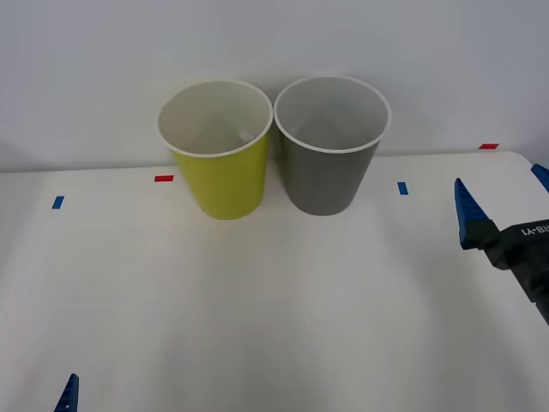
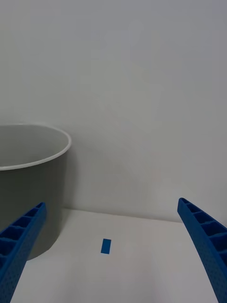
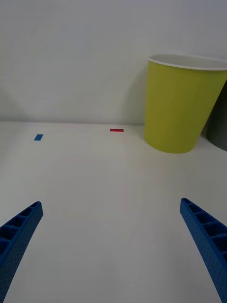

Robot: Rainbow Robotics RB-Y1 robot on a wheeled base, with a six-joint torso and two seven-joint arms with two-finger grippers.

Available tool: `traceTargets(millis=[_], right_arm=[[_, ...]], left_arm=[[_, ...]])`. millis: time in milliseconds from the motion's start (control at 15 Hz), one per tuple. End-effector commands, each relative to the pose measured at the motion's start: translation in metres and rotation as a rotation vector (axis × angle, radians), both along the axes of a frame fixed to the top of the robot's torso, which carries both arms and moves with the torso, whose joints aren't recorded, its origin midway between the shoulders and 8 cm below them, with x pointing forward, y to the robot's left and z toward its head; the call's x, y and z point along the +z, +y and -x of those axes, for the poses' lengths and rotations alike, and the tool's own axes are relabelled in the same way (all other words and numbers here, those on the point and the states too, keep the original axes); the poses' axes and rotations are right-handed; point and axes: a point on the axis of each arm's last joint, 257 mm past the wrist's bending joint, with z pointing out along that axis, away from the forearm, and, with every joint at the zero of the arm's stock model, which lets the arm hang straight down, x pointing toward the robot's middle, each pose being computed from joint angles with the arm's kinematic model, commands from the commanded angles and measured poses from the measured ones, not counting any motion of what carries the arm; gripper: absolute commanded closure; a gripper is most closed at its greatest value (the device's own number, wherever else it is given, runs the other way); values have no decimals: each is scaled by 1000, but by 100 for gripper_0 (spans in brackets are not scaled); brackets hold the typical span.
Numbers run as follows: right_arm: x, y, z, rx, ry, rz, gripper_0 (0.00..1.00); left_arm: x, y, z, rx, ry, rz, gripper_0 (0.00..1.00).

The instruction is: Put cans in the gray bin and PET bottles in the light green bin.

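The light green bin point(image 1: 225, 182) and the gray bin point(image 1: 326, 178) stand upright side by side at the back of the white table, the green one on the left. Cans and PET bottles are out of view; a small pale shape inside the green bin is too unclear to name. My right gripper point(image 1: 504, 199) hovers open at the table's right side, to the right of the gray bin point(image 2: 35, 189), with nothing between its fingers. My left gripper point(image 3: 111, 251) is open and empty at the front left, facing the light green bin point(image 3: 182, 111) from a distance.
Small blue tape marks point(image 1: 402, 187) point(image 1: 57, 202) and red ones point(image 1: 164, 178) point(image 1: 488, 147) lie on the table point(image 1: 274, 309). A plain white wall rises right behind the bins. The table's wide front area lies between the two grippers.
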Motion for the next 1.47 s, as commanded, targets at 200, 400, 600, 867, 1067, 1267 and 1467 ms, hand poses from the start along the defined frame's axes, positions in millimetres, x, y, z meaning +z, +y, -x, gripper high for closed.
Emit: traceTargets(millis=[200,400,600,867,1067,1267,1467], right_arm=[[-27,2,30,-20,4,27,5],[-41,3,51,-10,10,23,6],[-58,2,72,-12,37,36,5],[-89,-7,92,-5,18,35,6],[-103,-5,108,11,22,1,5],[-106,4,128,34,27,-78,5],[-109,5,139,38,35,-76,5]], left_arm=[[0,0,0,0,0,0,0],[0,0,0,0,0,0,0],[0,0,0,0,0,0,0],[0,0,0,0,0,0,0],[0,0,0,0,0,0,0],[0,0,0,0,0,0,0],[0,0,0,0,0,0,0]])
